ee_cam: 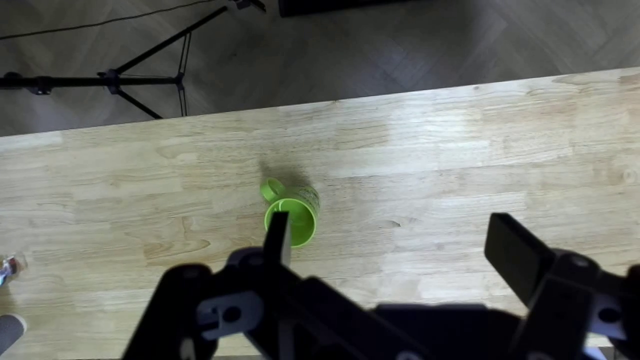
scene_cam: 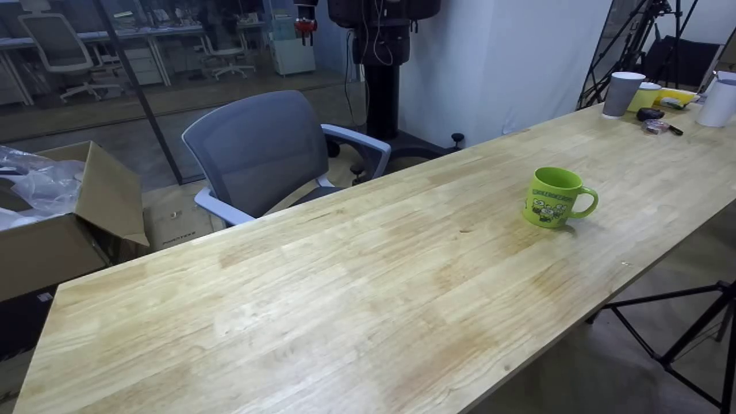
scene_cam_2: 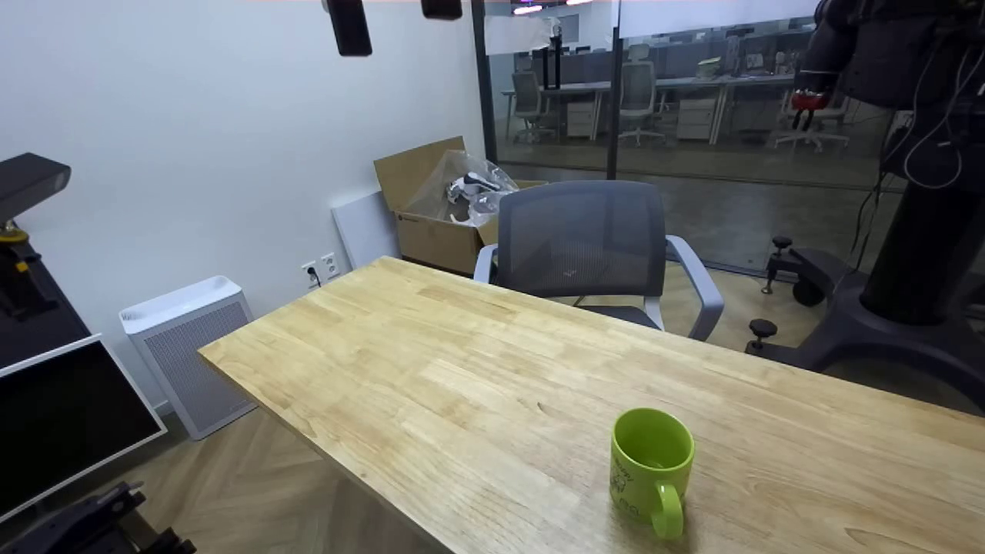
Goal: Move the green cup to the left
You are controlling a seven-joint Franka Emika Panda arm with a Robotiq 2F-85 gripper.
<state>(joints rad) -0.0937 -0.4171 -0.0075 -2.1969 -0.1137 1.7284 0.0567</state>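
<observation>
The green cup [scene_cam: 552, 197] is a lime-green mug with a side loop handle and a dark cartoon print. It stands upright on the wooden table [scene_cam: 345, 287], and it also shows in an exterior view [scene_cam_2: 650, 469] and in the wrist view [ee_cam: 303, 222]. My gripper [ee_cam: 390, 217] is open and empty, high above the table. In the wrist view its left finger overlaps part of the cup's rim and opening, and the cup lies far below, apart from it. In an exterior view only the gripper's fingertips [scene_cam_2: 399, 35] show, at the top edge.
At the table's far end stand a grey paper cup [scene_cam: 622, 95], a yellow-green cup [scene_cam: 644, 98], a yellow bowl [scene_cam: 678, 96], a white cylinder [scene_cam: 717, 106] and small items. An office chair [scene_cam_2: 581, 238] stands at the table's long edge. A tripod [ee_cam: 112, 80] stands beyond the opposite edge.
</observation>
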